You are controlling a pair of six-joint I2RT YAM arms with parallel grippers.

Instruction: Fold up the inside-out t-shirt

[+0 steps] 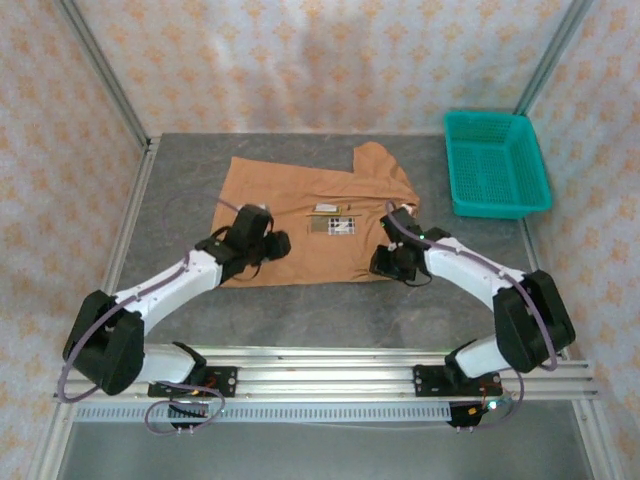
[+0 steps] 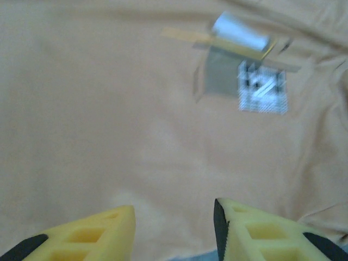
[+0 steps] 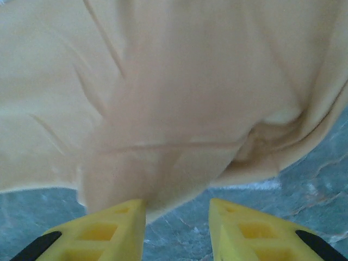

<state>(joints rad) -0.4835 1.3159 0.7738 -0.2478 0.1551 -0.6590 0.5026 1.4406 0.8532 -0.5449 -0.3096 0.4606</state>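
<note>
Both pincers sit parted at the near hem of the inside-out t-shirt (image 1: 300, 200).
The left pincer (image 2: 174, 211) is released, its tips over cloth just inside the hem. The right pincer (image 3: 177, 202) is released too, straddling the hem's right corner, though contact is hard to judge. The shirt lies spread mid-surface (image 1: 350, 310), label (image 1: 332, 222) up, with bare surface along its near edge and both sides. A green basket (image 1: 495, 165) stands apart, far right.

You see matt, soft tan cloth in the t-shirt (image 1: 290, 190); the worktop (image 1: 330, 310) looks like grey veined stone, smooth; at two o'clock, the basket (image 1: 497, 165) is teal perforated plastic.
</note>
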